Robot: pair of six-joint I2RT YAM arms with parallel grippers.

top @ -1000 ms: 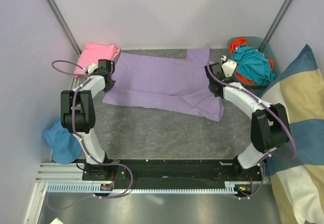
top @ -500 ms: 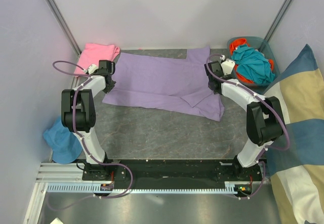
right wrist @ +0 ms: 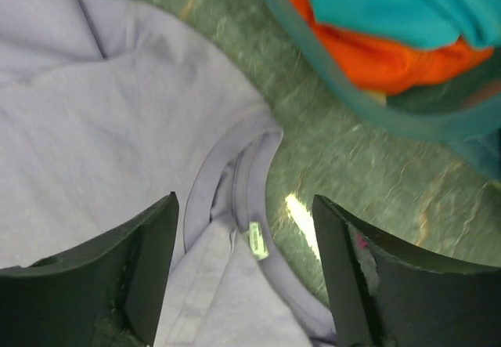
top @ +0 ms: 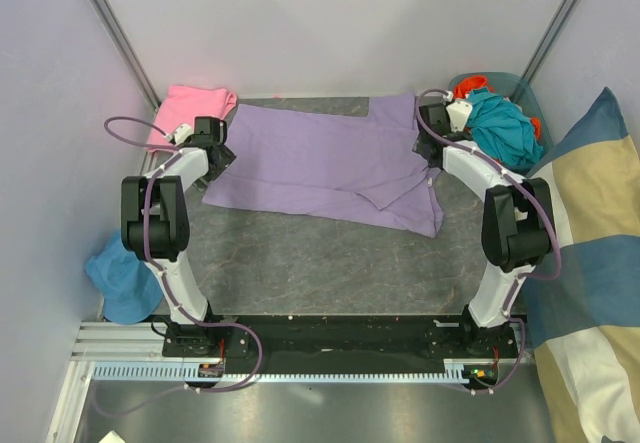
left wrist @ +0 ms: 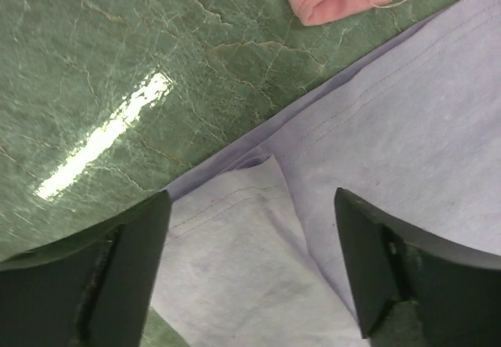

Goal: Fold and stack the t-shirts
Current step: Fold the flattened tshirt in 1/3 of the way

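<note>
Right arm has swung farther back vs. a sec ago, and both sets of fingers, shut then, now stand apart w/ nothing between them. Lavender t-shirt (top: 320, 158) lies spread flat across the far half of the worktop (top: 330, 263), bottom right part folded over itself. Right gripper (top: 432, 141) hangs over its right end, fingers either side of the collar (right wrist: 200, 186) and its small label (right wrist: 257, 240). Left gripper (top: 216, 159) hangs over the shirt's left edge, where a seamed flap overlaps. Pink t-shirt (top: 190, 108) lies folded in the far left corner, just beside the lavender one. Teal basket (top: 535, 128) w/ teal and orange cloth is far right; striped cushion (top: 590, 263) on the right, blue cloth (top: 120, 283) near left.
</note>
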